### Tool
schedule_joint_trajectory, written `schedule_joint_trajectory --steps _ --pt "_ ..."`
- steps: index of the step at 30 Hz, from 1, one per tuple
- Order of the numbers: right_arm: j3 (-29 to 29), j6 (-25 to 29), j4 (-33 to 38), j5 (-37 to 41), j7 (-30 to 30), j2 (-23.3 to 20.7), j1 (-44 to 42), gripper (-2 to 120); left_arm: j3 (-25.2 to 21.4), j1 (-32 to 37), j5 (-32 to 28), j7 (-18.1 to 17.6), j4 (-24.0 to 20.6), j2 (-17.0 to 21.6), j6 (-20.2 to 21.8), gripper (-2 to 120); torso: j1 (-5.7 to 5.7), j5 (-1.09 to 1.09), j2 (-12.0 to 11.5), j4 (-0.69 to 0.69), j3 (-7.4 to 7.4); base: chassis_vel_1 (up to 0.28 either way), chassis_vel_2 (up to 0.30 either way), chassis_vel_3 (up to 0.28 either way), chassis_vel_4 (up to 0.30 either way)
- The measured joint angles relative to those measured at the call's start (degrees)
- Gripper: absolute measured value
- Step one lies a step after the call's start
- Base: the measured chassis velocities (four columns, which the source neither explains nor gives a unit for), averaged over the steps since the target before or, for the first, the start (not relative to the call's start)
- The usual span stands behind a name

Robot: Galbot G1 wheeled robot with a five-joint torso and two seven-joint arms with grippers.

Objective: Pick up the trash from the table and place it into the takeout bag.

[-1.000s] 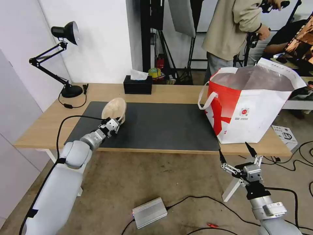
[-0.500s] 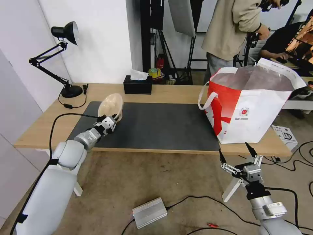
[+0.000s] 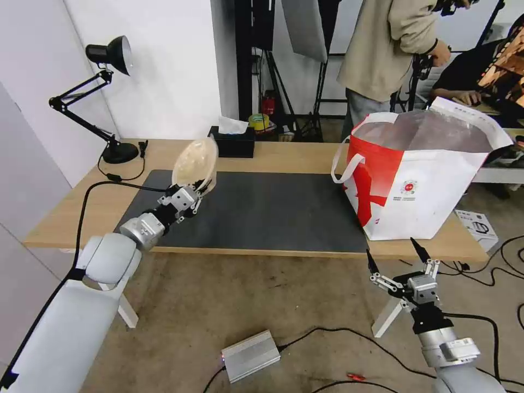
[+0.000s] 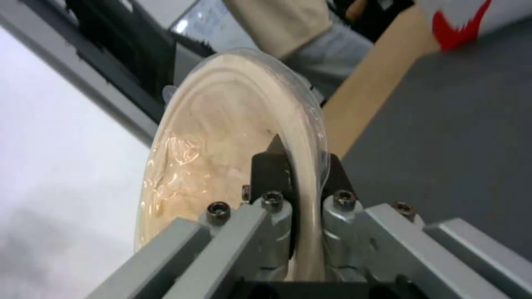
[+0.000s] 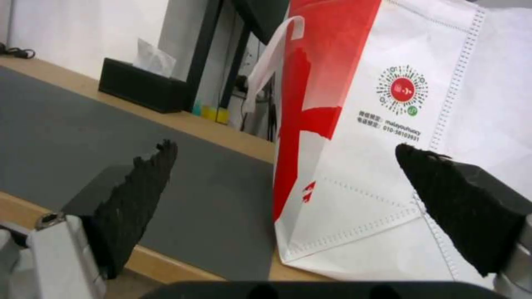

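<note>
Left of centre in the head view, our left gripper point(image 3: 192, 192) pinches the beige lidded bowl point(image 3: 195, 161) by its rim above the table point(image 3: 284, 158); light, thin, likely flexible; right gripper point(image 3: 397, 258) hangs spread.

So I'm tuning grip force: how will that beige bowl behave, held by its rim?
The bowl hangs on edge from the left gripper, so it is probably light. Its thin clear lid looks flexible, so hard squeezing may buckle it. Round, it would likely roll if dropped on the mat.
</note>
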Motion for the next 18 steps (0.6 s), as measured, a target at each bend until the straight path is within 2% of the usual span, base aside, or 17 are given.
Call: schedule_joint_trajectory --steps 9,18 --pt "0.00 0.00 0.00 0.00 0.00 0.00 0.00 100 2.95 -2.81 -3.11 -2.90 -2.31 0.79 0.01 0 0.00 0.00 0.00 0.00 0.00 0.000 0.000 0.000 0.000" --pt "0.00 0.00 0.00 0.00 0.00 0.00 0.00 100 7.61 -9.17 -5.70 -4.41 -1.44 1.80 0.14 0 0.00 0.00 0.00 0.00 0.00 0.000 0.000 0.000 0.000"
